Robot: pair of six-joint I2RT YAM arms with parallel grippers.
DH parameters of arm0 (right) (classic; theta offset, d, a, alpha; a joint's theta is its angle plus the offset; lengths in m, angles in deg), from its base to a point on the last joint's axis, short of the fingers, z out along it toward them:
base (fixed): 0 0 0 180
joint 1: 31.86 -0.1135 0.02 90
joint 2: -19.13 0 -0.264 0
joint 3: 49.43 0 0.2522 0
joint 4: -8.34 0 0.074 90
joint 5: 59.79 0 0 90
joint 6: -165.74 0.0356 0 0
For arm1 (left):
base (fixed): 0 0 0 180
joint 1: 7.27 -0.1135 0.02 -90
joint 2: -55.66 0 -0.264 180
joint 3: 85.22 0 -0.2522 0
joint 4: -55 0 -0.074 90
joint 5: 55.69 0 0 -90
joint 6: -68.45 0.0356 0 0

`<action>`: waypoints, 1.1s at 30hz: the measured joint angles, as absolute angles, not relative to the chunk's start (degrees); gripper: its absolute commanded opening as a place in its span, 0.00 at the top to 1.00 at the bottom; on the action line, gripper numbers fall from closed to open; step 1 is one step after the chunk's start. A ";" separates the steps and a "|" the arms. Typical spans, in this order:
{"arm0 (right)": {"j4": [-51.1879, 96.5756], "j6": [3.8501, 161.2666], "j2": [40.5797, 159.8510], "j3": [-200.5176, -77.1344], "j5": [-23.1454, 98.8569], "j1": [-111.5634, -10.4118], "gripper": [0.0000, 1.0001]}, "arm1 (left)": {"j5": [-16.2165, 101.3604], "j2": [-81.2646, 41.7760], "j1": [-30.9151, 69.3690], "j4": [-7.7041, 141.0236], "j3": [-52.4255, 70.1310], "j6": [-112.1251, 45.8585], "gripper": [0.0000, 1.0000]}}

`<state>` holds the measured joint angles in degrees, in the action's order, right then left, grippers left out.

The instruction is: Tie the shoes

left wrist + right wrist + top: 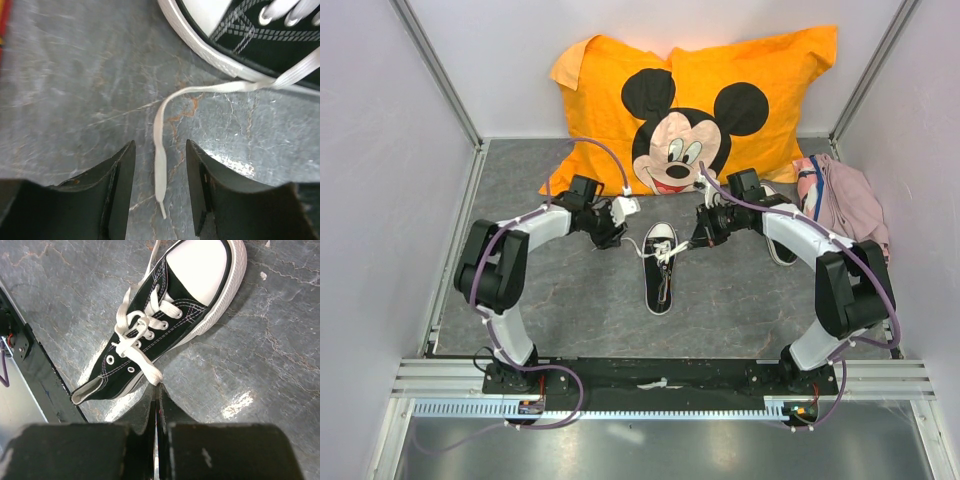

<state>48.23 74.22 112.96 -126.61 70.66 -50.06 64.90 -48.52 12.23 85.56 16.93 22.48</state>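
One black shoe (660,272) with a white toe cap lies in the middle of the grey table, toe pointing away from the arms. A second shoe (781,247) shows partly behind the right arm. My left gripper (620,222) hovers left of the toe; its jaws (160,145) are open, and the loose end of a white lace (160,165) lies on the table between them, untouched. My right gripper (157,386) is shut on the other lace (146,369), which runs taut from a loose knot over the eyelets of the shoe (170,315).
An orange Mickey Mouse pillow (692,100) leans on the back wall. A pink cloth bundle (848,200) sits at the right wall. The black base rail (42,377) runs close behind the shoe's heel. White walls with metal posts enclose the table.
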 measured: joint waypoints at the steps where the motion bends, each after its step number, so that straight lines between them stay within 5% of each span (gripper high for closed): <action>1: 48.49 74.05 112.72 -126.61 70.46 -50.06 1.00 | 63.76 -49.44 13.00 85.87 16.71 23.35 0.49; 8: 49.98 72.78 112.45 -126.63 68.76 -50.06 1.00 | 58.60 -53.39 16.23 88.60 12.77 26.67 0.98; 33: 50.65 70.16 107.88 -123.51 58.20 -46.97 1.00 | 71.04 -26.90 -4.73 104.20 25.17 34.72 0.99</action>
